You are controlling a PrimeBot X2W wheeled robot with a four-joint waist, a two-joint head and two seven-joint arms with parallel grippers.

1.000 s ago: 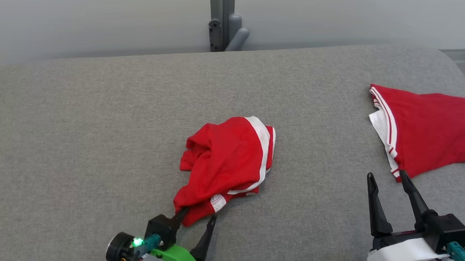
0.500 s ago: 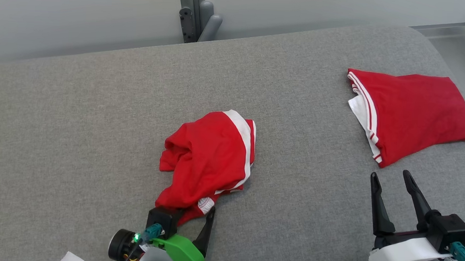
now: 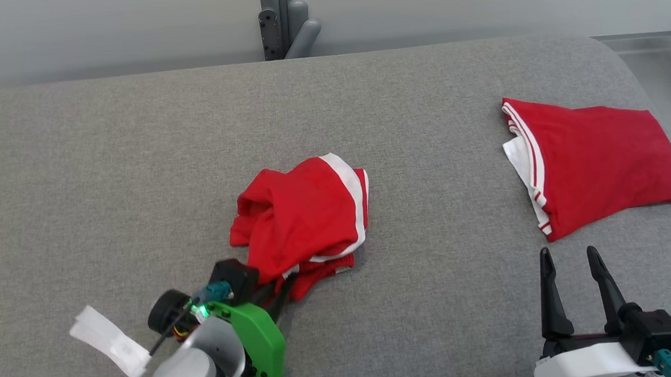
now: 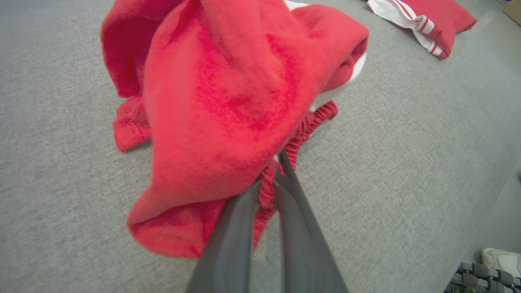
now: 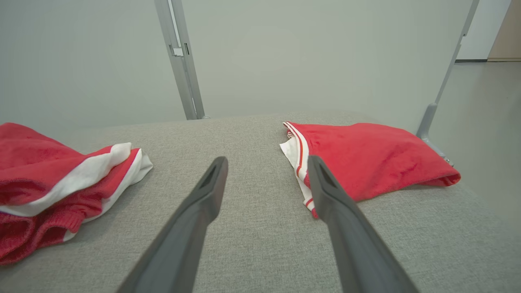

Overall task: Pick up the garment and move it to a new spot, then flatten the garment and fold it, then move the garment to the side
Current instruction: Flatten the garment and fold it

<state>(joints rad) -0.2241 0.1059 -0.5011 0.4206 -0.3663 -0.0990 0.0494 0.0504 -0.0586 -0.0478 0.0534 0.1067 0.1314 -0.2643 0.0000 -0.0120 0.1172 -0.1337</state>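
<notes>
A crumpled red garment with a white band lies mid-surface on the grey cushion. My left gripper is shut on its near hem, and the cloth bunches up over the fingers. In the left wrist view the two fingers meet on a ribbed red fold of the garment. My right gripper stands open at the lower right, above bare cushion. Seen from the right wrist, the right gripper is open, with the garment off to the left.
A second red garment with white trim lies flat at the far right, close to the cushion's edge; it also shows as a red garment ahead of my right fingers. A grey metal post stands behind the cushion. Bare floor lies to the right.
My left gripper has shut on the garment's near hem, bunching the cloth. The right gripper stays open. The head camera shifted earlier.
</notes>
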